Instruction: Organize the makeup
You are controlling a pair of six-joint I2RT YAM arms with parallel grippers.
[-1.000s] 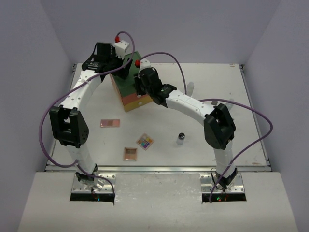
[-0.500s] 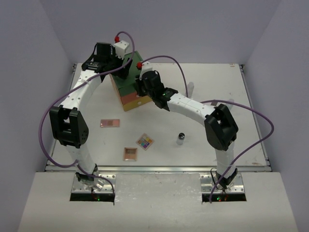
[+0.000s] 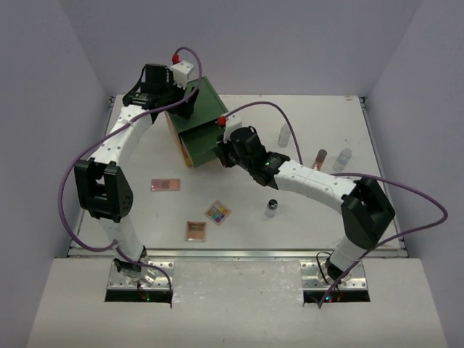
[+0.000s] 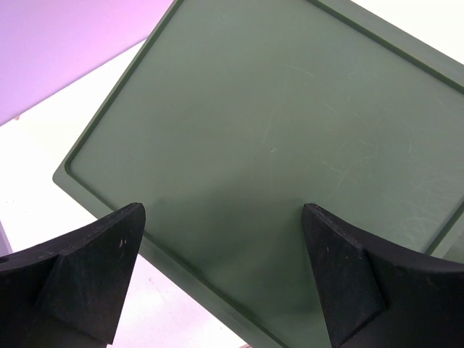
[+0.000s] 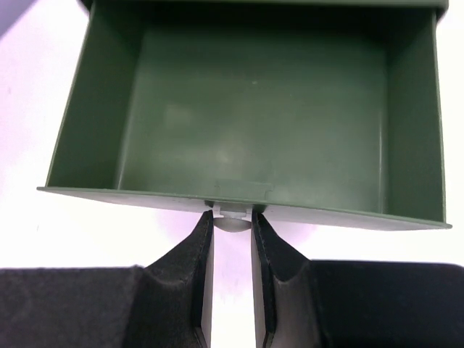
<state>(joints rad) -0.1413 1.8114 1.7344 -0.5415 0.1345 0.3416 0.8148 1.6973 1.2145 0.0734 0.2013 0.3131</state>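
**Right gripper pinches the drawer knob; makeup lies loose on the table**

The right gripper (image 5: 232, 226) has its jaws clamped on the small grey knob (image 5: 232, 217) at the front of the green drawer (image 5: 254, 109). The drawer stands out of the box (image 3: 206, 101), its open side facing up. In the right wrist view the two fingers press the knob from either side, just below the drawer's front wall.

The left gripper (image 4: 223, 214) is at the far side of the box, over its flat green top. Its jaws are wide apart. Whether the fingers (image 4: 87, 283) touch the top cannot be told.

All the makeup is on the table (image 3: 304, 232), outside the drawer:

- The pink palette (image 3: 165, 185) lies flat near the left arm.
- The tan palette (image 3: 196, 230) lies nearer the front edge.
- The multicolour palette (image 3: 217, 212) is just right of the tan one, turned cornerwise.
- The jar (image 3: 272, 207), black-capped, stands upright in front of the right forearm.
- A clear bottle (image 3: 284, 135) stands upright beyond the right arm.
- An amber bottle (image 3: 321, 156) stands upright to the right of it.
- A second clear bottle (image 3: 344, 159) stands near the amber one, nearest the table's right edge.
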